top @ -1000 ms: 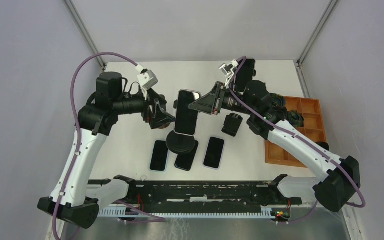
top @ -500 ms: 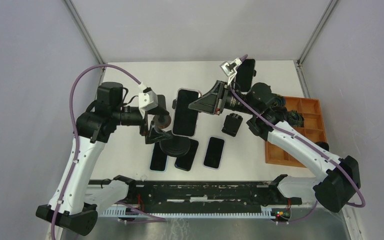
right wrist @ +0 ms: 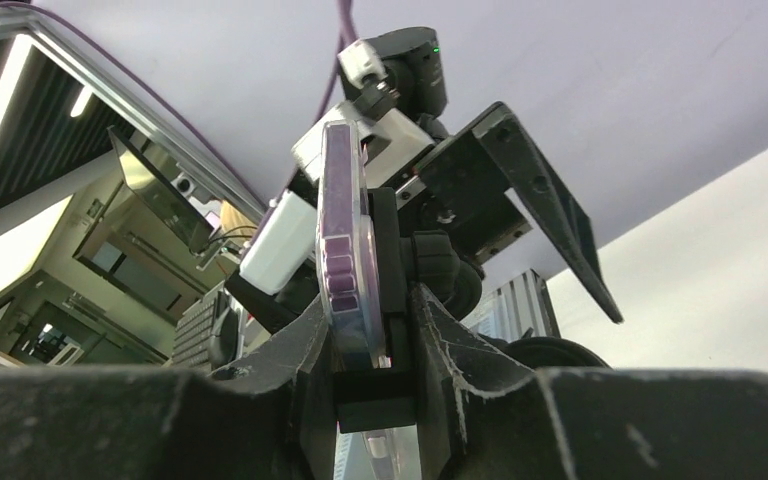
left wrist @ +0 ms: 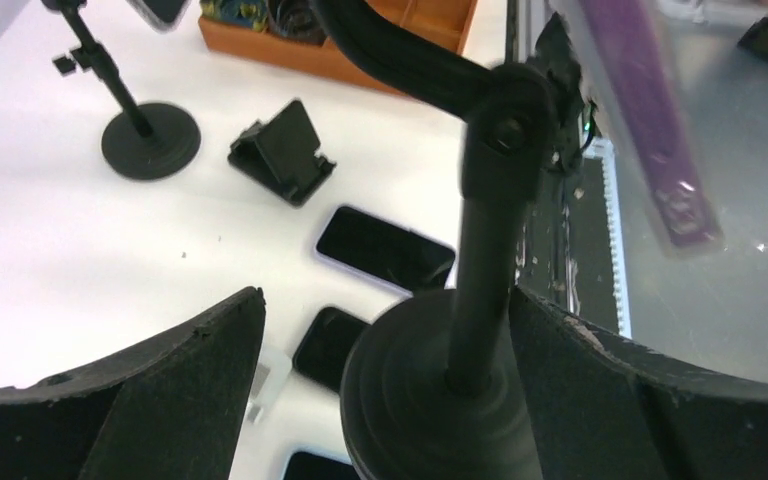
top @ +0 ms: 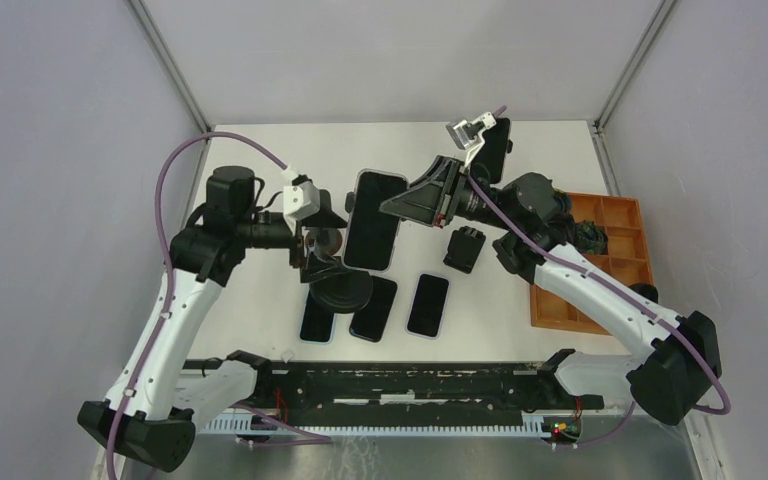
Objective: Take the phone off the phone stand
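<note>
No text, label, brand or number can be read on anything here

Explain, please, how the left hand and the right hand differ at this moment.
The left hand is open, straddling the stand's pole; the right hand is shut on the phone. The left hand sits low, near the stand's base; the right hand is higher, at the phone's edge. Both are at one phone stand.
</note>
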You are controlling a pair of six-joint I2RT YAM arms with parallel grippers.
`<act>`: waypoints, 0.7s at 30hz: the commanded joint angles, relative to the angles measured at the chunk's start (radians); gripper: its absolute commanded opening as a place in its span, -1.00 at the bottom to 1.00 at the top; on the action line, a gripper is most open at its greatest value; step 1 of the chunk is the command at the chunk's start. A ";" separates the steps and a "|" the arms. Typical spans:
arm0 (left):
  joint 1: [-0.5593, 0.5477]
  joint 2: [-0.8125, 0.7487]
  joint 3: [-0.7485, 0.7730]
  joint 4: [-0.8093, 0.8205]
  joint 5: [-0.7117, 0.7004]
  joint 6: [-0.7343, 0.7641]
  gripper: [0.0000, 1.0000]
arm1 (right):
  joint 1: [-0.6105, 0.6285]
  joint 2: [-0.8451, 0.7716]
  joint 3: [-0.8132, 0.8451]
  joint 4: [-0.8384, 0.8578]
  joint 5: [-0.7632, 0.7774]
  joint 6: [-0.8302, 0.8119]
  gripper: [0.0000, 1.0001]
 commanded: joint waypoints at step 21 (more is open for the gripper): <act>-0.059 0.087 0.022 0.180 0.167 -0.209 -0.09 | 0.113 -0.015 -0.065 0.298 0.190 -0.006 -1.00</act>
